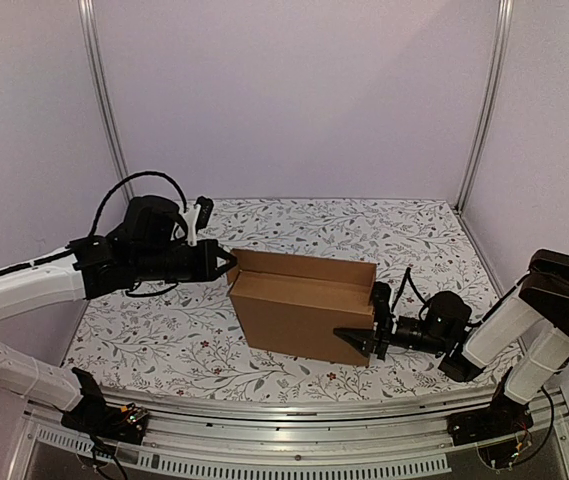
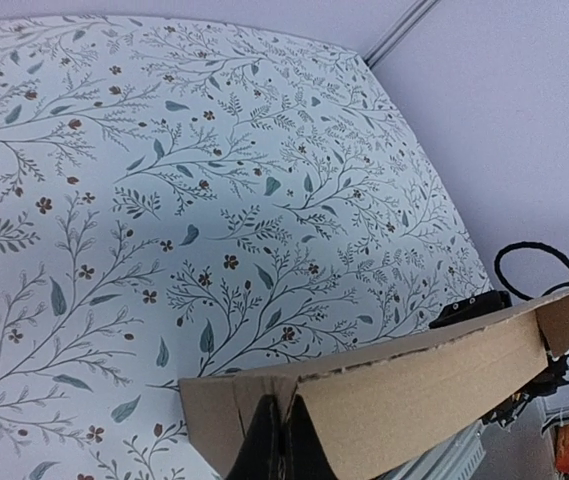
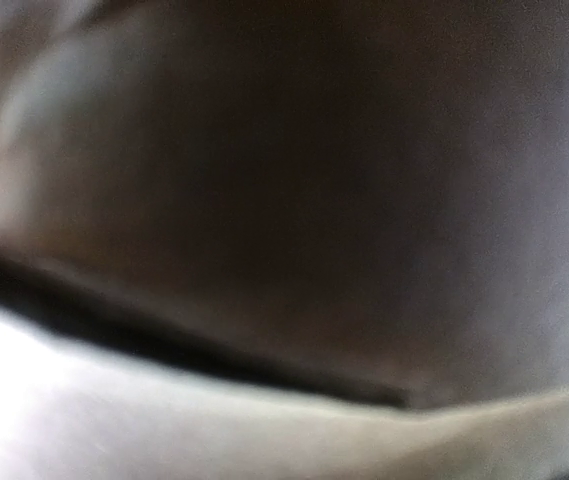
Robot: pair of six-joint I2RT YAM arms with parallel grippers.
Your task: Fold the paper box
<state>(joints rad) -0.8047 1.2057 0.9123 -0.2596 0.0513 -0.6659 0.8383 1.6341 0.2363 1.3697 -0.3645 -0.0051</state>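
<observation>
light: even, soft, bright | top, left wrist: sharp | right wrist: dark, fully blurred

Both arms have white links, black joints, looping black cables and black pointed claws.

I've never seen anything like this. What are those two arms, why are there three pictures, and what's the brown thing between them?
They are two robot arms bolted to the near edge of a table with a flowered cloth. Each arm ends in a two-finger pincer. The wide picture comes from a fixed camera above and behind the arms; the other two come from small cameras on their wrists.

The brown thing is a paper box of cardboard, partly folded. The left pincer is shut on the box's left end wall; its wrist camera shows its dark fingers pinching the cardboard edge. The right pincer is at the box's right end, with one finger in front of the wall. Its camera is too close, so that picture is only a blur.
</observation>
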